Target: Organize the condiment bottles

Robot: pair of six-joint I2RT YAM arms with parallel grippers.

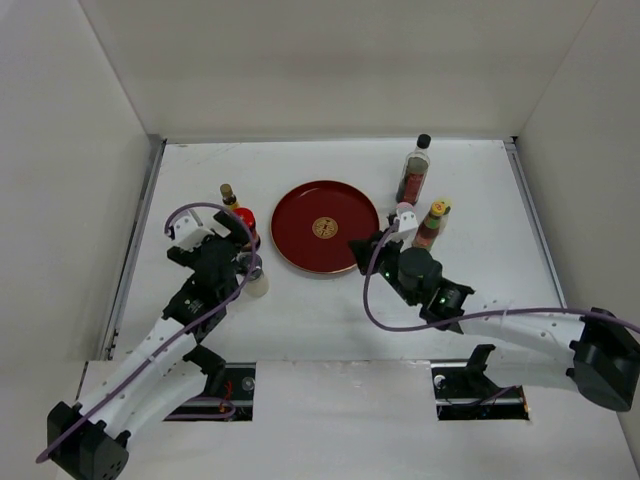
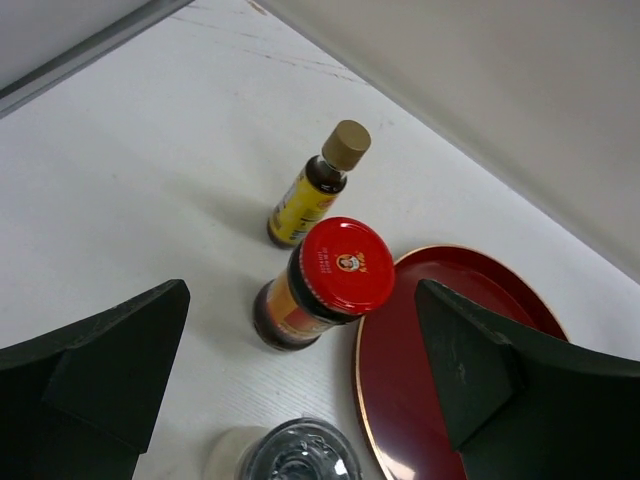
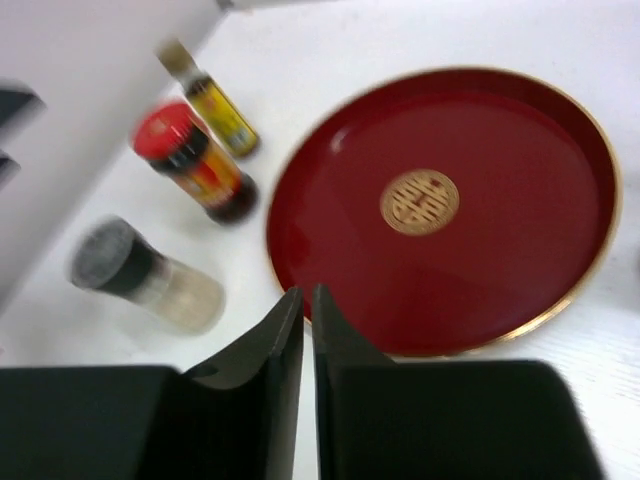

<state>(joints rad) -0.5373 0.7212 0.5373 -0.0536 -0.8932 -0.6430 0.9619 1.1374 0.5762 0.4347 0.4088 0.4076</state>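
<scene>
The left gripper [image 2: 302,292] hangs with its black jaws wide apart and nothing held. Just under it on the white surface [image 1: 330,320] sits a grey-capped glass shaker [image 2: 290,455] filled with something pale. Beyond the shaker stands a red-lidded glass jar [image 2: 320,285] of dark sauce, just beside the rim of the round dark-red tray [image 3: 480,130]. Behind the jar stands a small tan-capped bottle with a yellow label [image 2: 312,187], holding dark liquid.

The right gripper [image 3: 306,294] has its jaws together, empty, over the near rim of the tray. The gold emblem [image 3: 420,201] at the tray's centre lies uncovered.

To the right of the tray stand a small pink-capped shaker [image 1: 404,214] and a yellow-capped sauce bottle [image 1: 432,225], close together. Farther back stands a tall clear black-capped bottle [image 1: 414,172] with dark reddish contents. Every bottle stands on the surface, off the tray.
</scene>
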